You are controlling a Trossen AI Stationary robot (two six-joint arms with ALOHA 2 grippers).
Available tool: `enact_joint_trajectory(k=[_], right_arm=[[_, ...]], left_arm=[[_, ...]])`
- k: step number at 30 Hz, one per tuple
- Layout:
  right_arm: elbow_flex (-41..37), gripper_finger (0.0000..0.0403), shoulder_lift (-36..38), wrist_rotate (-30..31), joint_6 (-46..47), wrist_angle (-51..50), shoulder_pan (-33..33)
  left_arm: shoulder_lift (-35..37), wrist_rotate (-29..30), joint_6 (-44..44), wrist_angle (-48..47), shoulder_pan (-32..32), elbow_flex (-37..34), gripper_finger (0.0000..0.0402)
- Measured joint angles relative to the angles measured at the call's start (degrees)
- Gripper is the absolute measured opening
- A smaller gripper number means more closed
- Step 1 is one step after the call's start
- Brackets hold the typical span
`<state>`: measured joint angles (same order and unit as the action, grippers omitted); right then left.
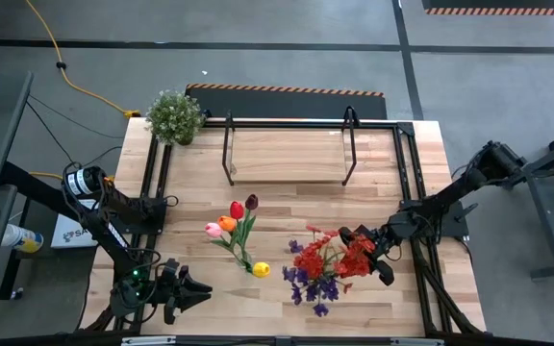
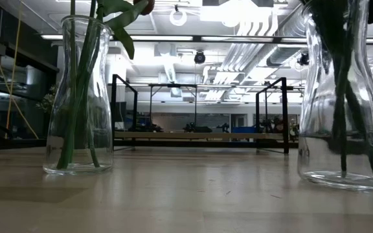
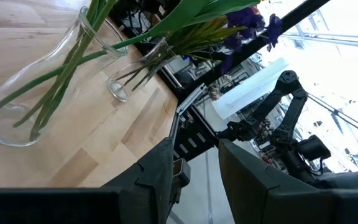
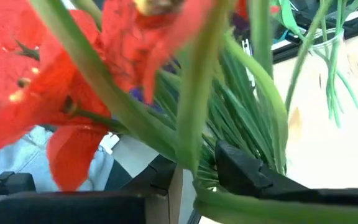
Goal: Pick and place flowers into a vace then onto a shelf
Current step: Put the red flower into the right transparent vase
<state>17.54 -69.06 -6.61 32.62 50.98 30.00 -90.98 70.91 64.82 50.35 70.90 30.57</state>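
My right gripper (image 1: 371,252) sits at the lower right of the high view, pushed into the red and purple flowers (image 1: 327,269) standing in a glass vase (image 2: 345,97); green stems run between its fingers, but I cannot tell if they are clamped. My left gripper (image 1: 192,291) waits lower left, jaws partly apart and empty. The tulips (image 1: 236,229) stand mid-table; the shelf (image 1: 287,154) lies beyond. I worry a sideways pull drags stems and tips that vase.

Both arms, viewed from above.
Left claw (image 1: 198,289) low at near edge, fingers parted; right claw (image 1: 371,252) reaching inward, fingers narrowed.
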Motion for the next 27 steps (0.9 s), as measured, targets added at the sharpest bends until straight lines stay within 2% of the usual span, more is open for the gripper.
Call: enact_joint_trajectory(k=[14, 20, 27], right_arm=[[0.00, 0.0089, 0.90, -0.15, -0.04, -1.46, -0.08], [0.00, 0.0115, 0.90, -1.07, 0.50, -1.57, -1.57], [0.00, 0.0145, 0.90, -5.75, 1.01, -1.34, -3.37]], left_arm=[[0.00, 0.02, 0.02, 0.01, 0.00, 0.00, 0.0163], [0.00, 0.02, 0.02, 0.00, 0.00, 0.00, 0.0163], [0.00, 0.02, 0.02, 0.00, 0.02, 0.00, 0.0163]])
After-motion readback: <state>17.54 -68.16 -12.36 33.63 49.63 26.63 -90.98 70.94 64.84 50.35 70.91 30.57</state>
